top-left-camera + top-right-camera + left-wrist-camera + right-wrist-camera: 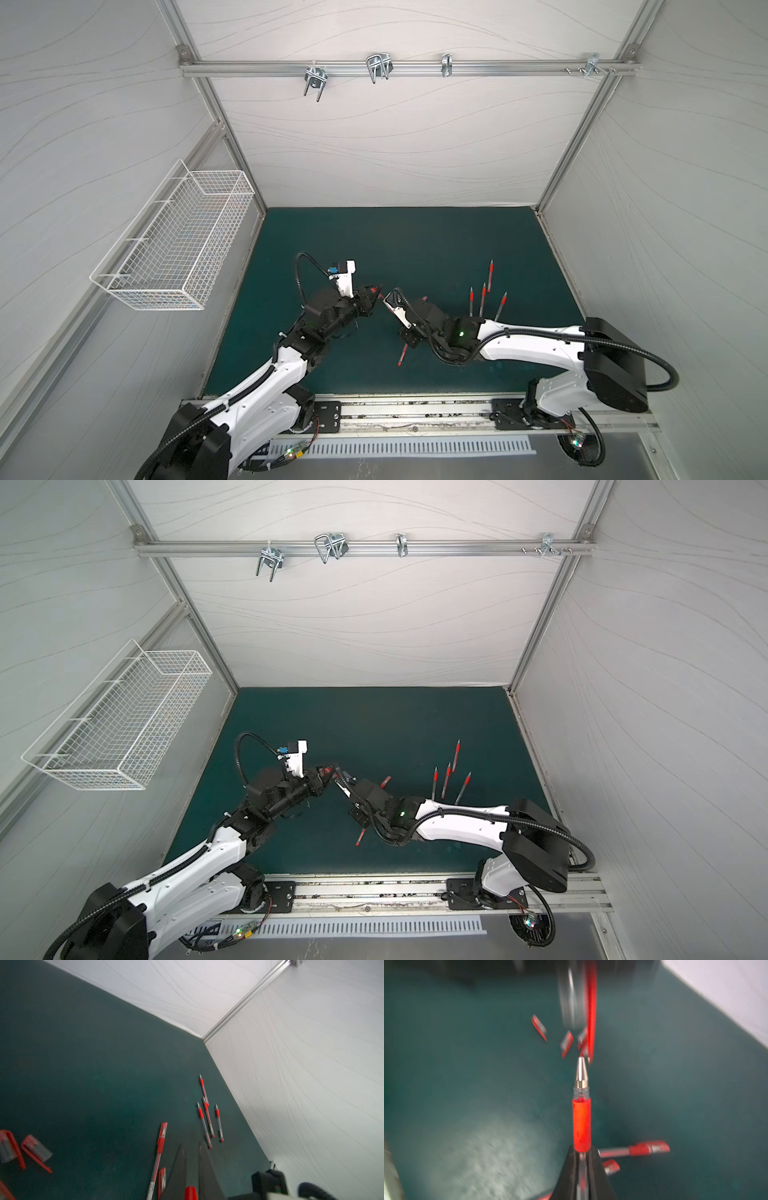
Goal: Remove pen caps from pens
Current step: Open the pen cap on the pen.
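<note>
Dark green surface [415, 241] boxed in by white panel walls. White wire basket [174, 245] hangs on the left wall, and a metal rail [498, 66] with hooks runs across the back wall. Both arms reach in from the near edge and meet around mid-surface, grippers almost tip to tip.

Right gripper [582, 1152] is clamped on a pen [581, 1124], gripping just behind its red section. The pen is uncapped, its bare metal tip pointing at the left gripper, and it is held clear of the surface.

Left gripper [192, 1146] is closed on a pen cap [191, 1192], whose red end shows between the fingers. In the right wrist view this cap is a blur just past the pen tip, apart from it.

Four uncapped pens [483, 298] lie close together on the right part of the surface, roughly parallel, tips toward the back wall.

Two capped pens [160, 1147] lie between that group and the grippers; one is mostly hidden.

Loose caps [566, 1043], at least three, lie bunched on the surface near the left gripper. They are too blurred for an exact count.
</note>
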Available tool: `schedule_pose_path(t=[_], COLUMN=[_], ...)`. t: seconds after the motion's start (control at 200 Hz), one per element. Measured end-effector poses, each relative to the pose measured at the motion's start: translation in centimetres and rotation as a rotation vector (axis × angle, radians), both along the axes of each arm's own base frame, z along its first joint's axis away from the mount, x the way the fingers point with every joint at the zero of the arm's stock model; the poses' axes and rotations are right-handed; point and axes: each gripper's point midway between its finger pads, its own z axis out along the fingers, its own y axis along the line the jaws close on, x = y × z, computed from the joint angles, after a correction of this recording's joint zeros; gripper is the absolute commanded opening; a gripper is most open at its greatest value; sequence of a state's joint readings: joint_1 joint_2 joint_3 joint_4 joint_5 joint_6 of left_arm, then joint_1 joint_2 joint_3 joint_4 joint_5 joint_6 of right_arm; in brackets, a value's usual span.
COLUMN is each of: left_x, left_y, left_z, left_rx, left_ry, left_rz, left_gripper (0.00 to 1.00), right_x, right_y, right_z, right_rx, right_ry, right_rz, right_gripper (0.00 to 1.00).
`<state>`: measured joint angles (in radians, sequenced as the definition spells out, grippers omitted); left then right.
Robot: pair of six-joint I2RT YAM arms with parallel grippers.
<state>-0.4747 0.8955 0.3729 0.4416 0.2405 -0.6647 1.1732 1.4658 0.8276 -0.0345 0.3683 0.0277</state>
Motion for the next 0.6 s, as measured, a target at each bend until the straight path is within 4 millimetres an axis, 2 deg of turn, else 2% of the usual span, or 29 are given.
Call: schedule_pose_path(t=[0.105, 0.245, 0.47, 0.6], left_x=[0.0, 0.1, 0.5, 1.2], left_y=[0.5, 0.7, 0.8, 1.6], left_z=[1.5, 2.1, 1.3, -0.2], left_rx=[-0.022, -0.031, -0.012, 0.053], left_ry=[-0.049, -0.068, -0.05, 0.008], left_rz=[0.022, 0.033, 0.042, 0.104], left_gripper=[0.0, 0.0, 0.0, 0.0], right_x=[0.5, 0.8, -0.6, -0.7], right_y=[-2.0, -3.5, -3.5, -4.0], right_z=[-2.1, -2.9, -0.8, 0.4], right_rx=[-0.04, -0.008, 0.09, 0.14], right_ry=[0.095, 0.189, 0.217, 0.192], right_rz=[-0.013, -0.014, 0.04, 0.038], right_gripper=[0.0, 0.0, 0.0, 0.0])
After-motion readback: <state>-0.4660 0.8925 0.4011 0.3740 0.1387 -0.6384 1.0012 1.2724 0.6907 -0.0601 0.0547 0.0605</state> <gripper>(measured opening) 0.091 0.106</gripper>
